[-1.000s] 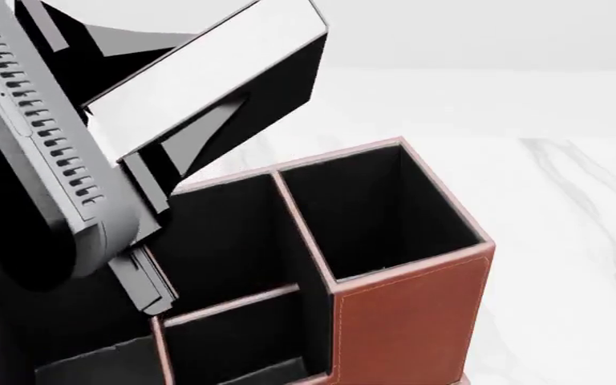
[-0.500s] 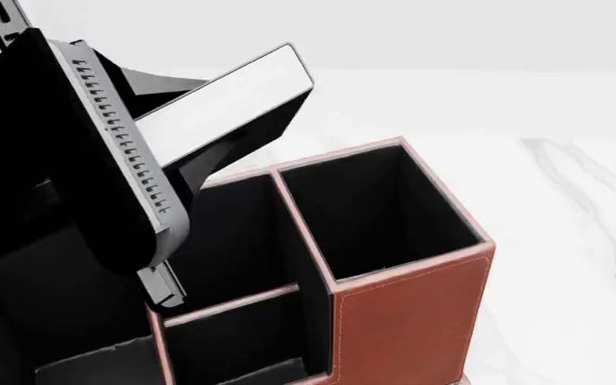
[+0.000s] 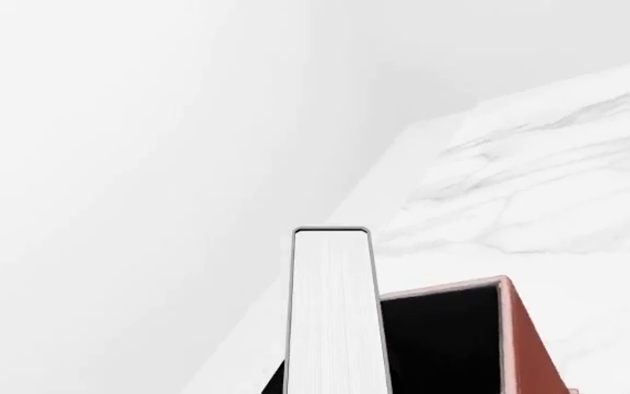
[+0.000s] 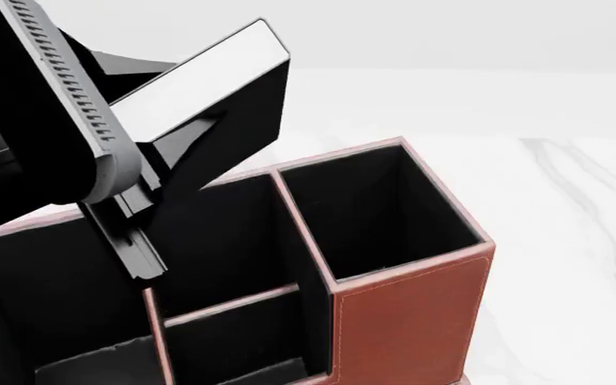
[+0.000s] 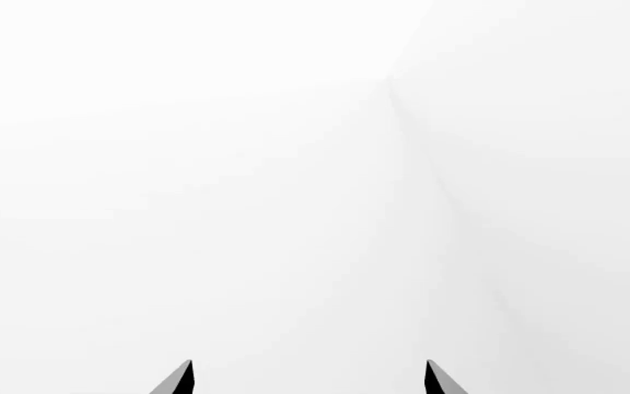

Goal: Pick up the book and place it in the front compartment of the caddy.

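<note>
The marble table point(image 4: 576, 241), white with grey veins, spreads to the right and far side of everything else. One caddy point(image 4: 410, 321) stands on it, a boxy reddish-brown leather organiser with pale stitched edges and black lining. Four cells can be counted from the head view: a tall square one at the right, a deep one at the far left behind it, and two at the near edge split by a low thin divider. Of that pair, the front compartment point(image 4: 73, 365) is the one at the near left, cut off by the picture's edge.

The left arm point(image 4: 30, 120) comes in from the upper left, dark with a ribbed grey strip. Its left gripper point(image 4: 174, 140) is clamped on the one book point(image 4: 206, 88), a thin hardback with plain black covers and white page edges. The book hangs in the air above the far left part of the caddy, touching none of it. Its long axis is tilted, rising from the gripper toward the far right, white page edge facing up. In the left wrist view the book point(image 3: 337, 312) is seen edge-on beside the tall cell.

The right gripper point(image 5: 308, 379) shows only two dark fingertips point(image 5: 178, 379) well apart, with nothing between them.
</note>
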